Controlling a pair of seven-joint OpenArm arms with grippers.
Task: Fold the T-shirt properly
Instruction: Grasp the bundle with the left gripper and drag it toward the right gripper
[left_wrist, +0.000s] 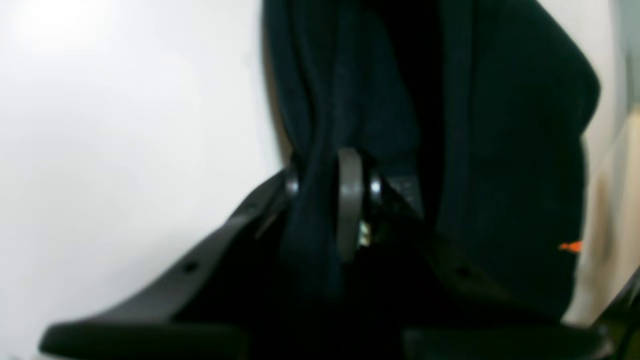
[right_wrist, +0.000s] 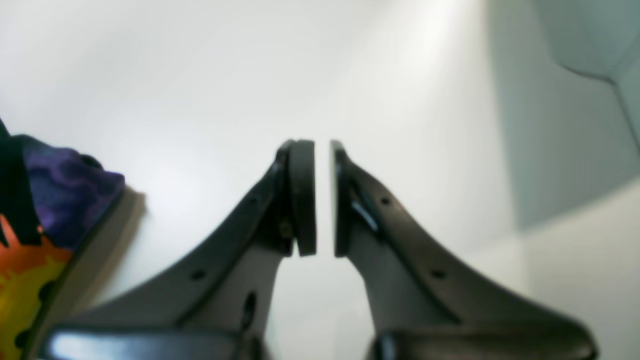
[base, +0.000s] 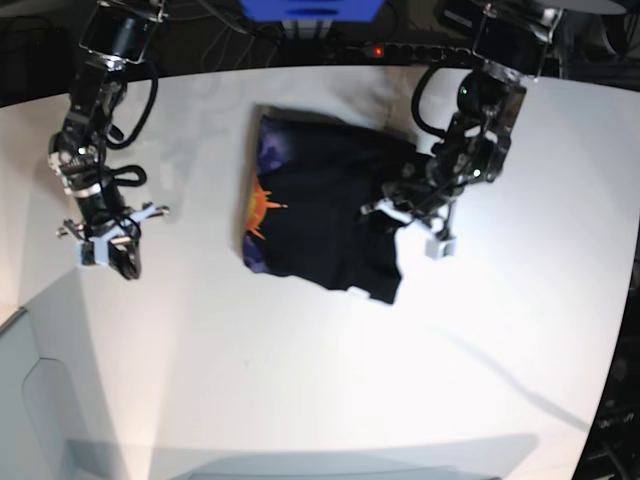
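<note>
We see wide bare white table (base: 300, 390) all round the black T-shirt (base: 320, 215) lying mid-table, its right edge apparently pinched in the left gripper (left_wrist: 345, 200), while the right gripper (right_wrist: 322, 200) hangs nearly closed and empty, no lettering legible.

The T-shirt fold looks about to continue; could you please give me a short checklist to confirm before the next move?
1. Left gripper closed on the T-shirt: ok, black fabric sits between its fingers.
2. Right gripper free of cloth: ok, nothing between its nearly closed fingers.
3. Right arm away from the shirt: ok in the base view.
4. How many layers are pinched: cannot tell.
5. Shirt wholly on the table: no, its right part is held up in the left gripper.
</note>
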